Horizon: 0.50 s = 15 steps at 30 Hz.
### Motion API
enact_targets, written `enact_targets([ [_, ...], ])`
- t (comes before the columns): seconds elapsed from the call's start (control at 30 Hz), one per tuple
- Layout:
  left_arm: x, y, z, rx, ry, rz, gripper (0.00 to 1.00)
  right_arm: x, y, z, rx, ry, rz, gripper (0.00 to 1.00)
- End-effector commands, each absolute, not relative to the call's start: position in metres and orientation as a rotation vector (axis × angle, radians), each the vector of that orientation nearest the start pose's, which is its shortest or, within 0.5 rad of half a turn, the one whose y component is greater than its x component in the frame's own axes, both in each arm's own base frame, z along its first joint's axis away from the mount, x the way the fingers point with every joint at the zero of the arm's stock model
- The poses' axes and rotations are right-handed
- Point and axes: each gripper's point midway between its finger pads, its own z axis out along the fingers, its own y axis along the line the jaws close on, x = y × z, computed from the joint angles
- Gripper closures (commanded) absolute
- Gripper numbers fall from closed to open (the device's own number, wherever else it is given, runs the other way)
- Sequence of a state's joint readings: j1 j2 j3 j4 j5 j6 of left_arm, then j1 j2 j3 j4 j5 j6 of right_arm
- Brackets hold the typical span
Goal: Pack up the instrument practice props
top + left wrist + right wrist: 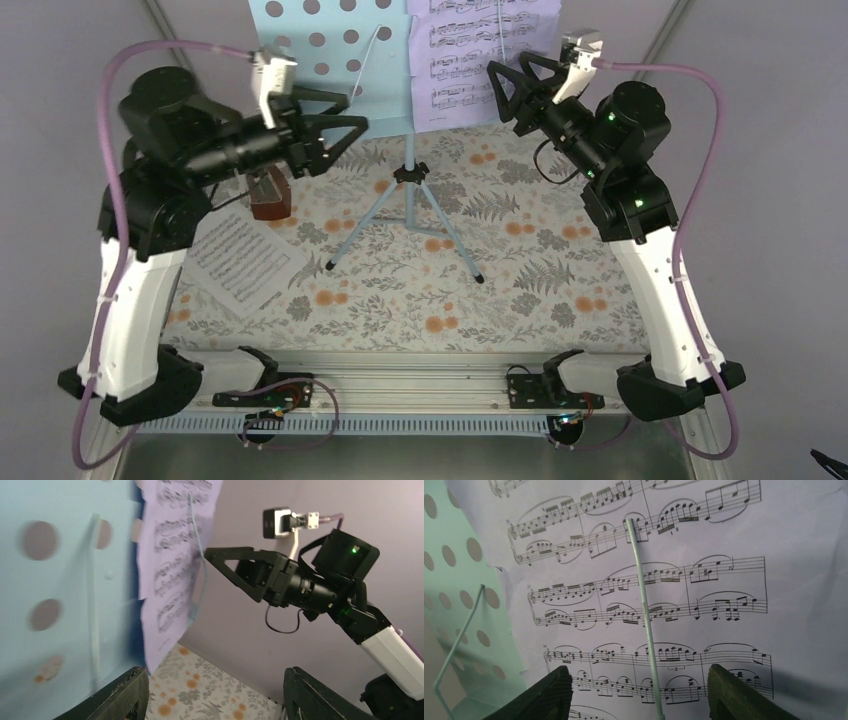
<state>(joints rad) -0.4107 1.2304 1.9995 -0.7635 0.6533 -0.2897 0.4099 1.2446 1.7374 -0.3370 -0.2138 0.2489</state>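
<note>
Stand upright, both claws open

Pale-blue music stand (330,50) rises on its tripod at the back middle of the floral tablecloth (520,290). A lilac sheet-music page (480,60) sits on its right half under a thin wire retainer (644,610). Left gripper (355,110) hovers before the stand's bare perforated half. Right gripper (502,95) faces the lilac page (notes fill its wrist view). Both have jaws apart, nothing between them. Reddish-brown metronome (270,195) stands under the left arm, near a white music page (240,260) lying flat on the cloth.
</note>
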Motion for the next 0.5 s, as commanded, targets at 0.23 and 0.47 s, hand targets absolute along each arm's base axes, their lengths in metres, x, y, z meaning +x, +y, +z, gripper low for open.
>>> enact_targets([
  [0.23, 0.209, -0.282, 0.582, 0.698, 1.554, -1.045, 0.38, 0.331, 0.177, 0.568, -0.305, 1.418, 0.646, 0.46],
  [0.47, 0.254, -0.283, 0.564, 0.438, 1.652, -0.88, 0.38, 0.337, 0.18, 0.568, -0.314, 1.403, 0.637, 0.54],
])
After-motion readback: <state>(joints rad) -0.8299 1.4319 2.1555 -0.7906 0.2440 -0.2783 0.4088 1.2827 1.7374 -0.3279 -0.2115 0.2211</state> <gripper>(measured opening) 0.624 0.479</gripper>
